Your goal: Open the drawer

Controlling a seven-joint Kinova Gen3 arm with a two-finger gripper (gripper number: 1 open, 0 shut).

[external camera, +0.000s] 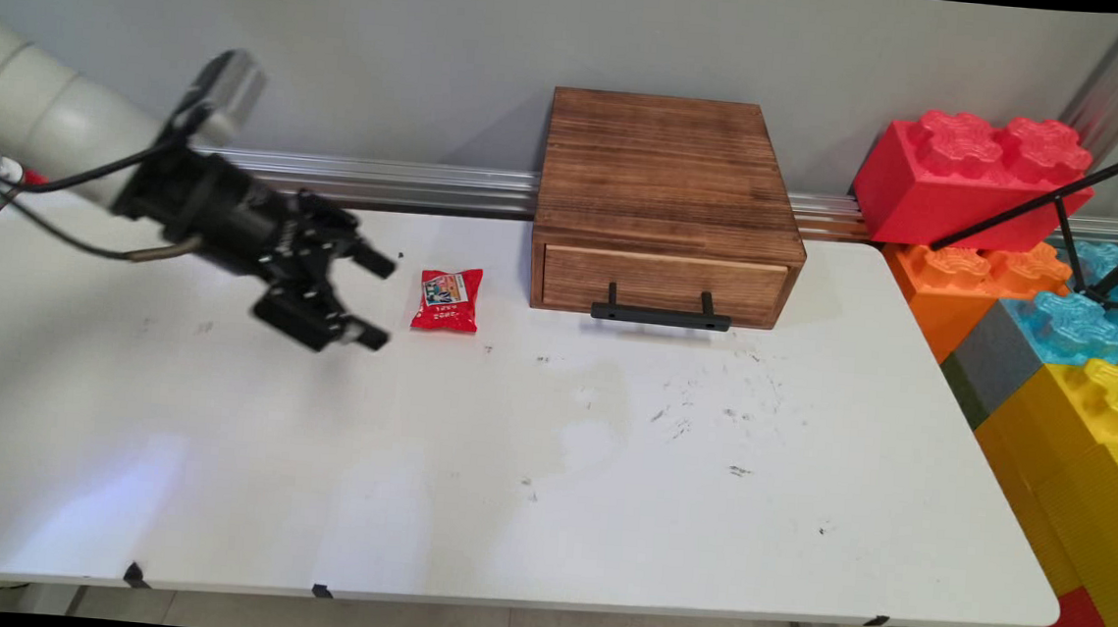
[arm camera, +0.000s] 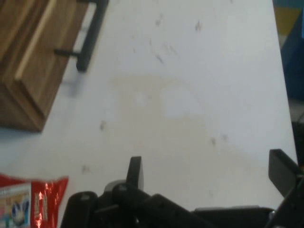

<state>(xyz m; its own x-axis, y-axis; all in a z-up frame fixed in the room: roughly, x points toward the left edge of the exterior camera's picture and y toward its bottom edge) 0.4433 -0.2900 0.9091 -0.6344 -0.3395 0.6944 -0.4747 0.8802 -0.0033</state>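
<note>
A white table (external camera: 509, 467) carries a wooden drawer box (external camera: 665, 203) with a black handle (external camera: 660, 315) at its far edge. Near that edge, left of the box, lies a small red snack packet (external camera: 447, 299). The black gripper (external camera: 378, 299) hovers just left of the packet, fingers spread wide and empty.

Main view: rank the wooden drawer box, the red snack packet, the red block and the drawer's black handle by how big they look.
1. Wooden drawer box, clearly largest.
2. Red block; part of it is crossed by black rods.
3. Black handle, long but thin.
4. Red snack packet.
Handle and packet look close in area, so their order is unsure.
</note>
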